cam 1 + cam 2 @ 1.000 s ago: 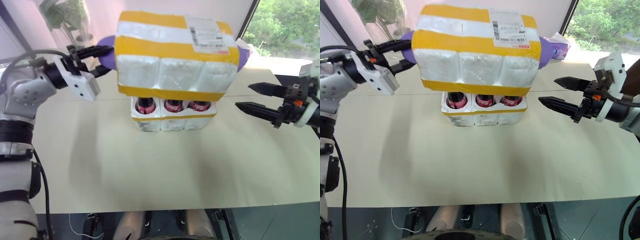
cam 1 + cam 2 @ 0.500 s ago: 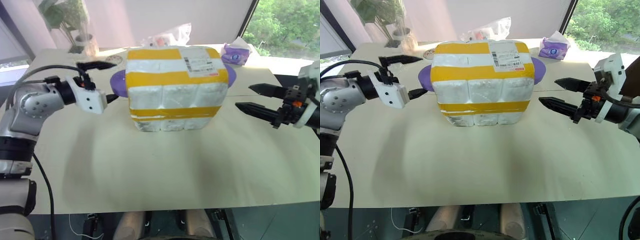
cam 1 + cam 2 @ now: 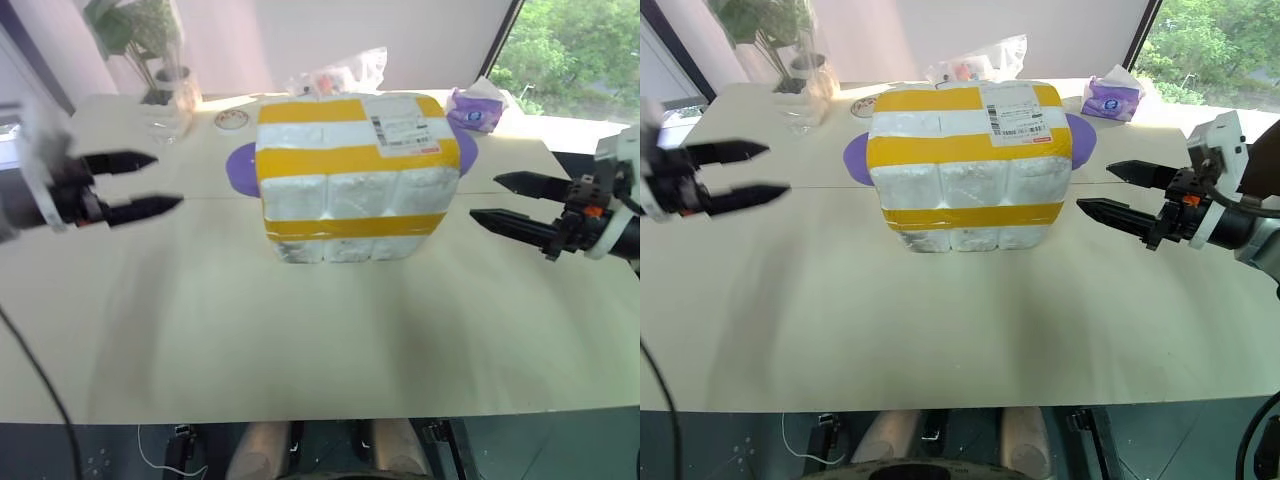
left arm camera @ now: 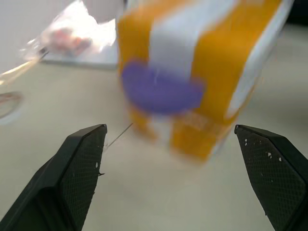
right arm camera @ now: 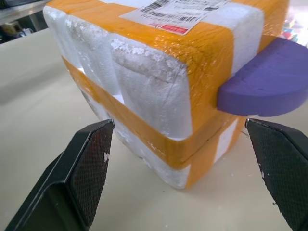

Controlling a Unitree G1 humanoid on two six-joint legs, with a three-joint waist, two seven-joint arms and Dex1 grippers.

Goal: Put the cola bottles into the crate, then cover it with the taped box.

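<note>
Since the earlier frames the taped box [image 3: 357, 175] has gone from hanging above the bottles to sitting right down over the crate, and the left gripper [image 3: 147, 182] has let go of it and pulled away to the left side of the table [image 3: 300, 330]. It hangs there w/ fingers spread wide, nothing btwn them, tips pointing at the box but well apart from it.

Right gripper [image 3: 493, 197] is where it was, near the box's right side, not touching, fingers spread, empty.

Box stands upright at mid table, yellow bands round it, white shipping label [image 3: 403, 123] on top toward the right. Its lower edge meets the white foam base w/ yellow band; bottles are hidden inside. Purple half-round tabs stick out both ends, one at left [image 3: 241, 166], one at right [image 5: 263, 82].

Behind the box: clear plastic bag [image 3: 335, 72], purple tissue pack [image 3: 474, 112] at back right, glass vase w/ plant [image 3: 163, 95] at back left.
</note>
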